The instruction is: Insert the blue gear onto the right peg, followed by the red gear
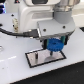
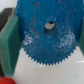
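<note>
The blue gear hangs a little above the black-framed grey plate, over the end at the exterior view's right. My gripper is shut on it. In the wrist view the blue gear fills most of the picture, toothed rim and centre hole facing the camera, between the green fingers. A sliver of the red gear shows at the picture's corner on the white surface. The right peg shows as a dark post just below the blue gear in the exterior view and is hidden behind the blue gear in the wrist view.
The plate lies on a white tabletop. A black cable runs from the arm toward the exterior view's left. The arm's white body fills the upper part of that view.
</note>
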You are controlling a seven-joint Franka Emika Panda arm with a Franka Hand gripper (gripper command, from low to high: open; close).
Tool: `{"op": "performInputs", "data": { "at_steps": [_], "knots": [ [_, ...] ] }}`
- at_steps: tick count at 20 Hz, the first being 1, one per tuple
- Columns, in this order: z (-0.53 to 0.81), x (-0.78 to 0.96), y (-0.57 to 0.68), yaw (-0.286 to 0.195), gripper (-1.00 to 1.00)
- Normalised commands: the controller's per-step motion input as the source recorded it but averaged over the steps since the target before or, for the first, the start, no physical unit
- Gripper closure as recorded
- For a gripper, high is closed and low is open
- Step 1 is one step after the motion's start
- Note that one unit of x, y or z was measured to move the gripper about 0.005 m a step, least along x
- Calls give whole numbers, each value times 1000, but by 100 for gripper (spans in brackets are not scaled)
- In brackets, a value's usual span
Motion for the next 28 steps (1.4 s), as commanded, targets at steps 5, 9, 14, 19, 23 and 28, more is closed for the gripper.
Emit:
{"op": "performInputs", "data": {
  "at_steps": [5,9,14,19,23,28],
  "knots": [
    [-39,197,-51,0,100],
    [-49,181,-47,0,100],
    [189,129,-59,0,100],
    [163,126,-35,0,100],
    [67,336,-93,0,100],
    [57,170,-40,0,100]
  ]
}}
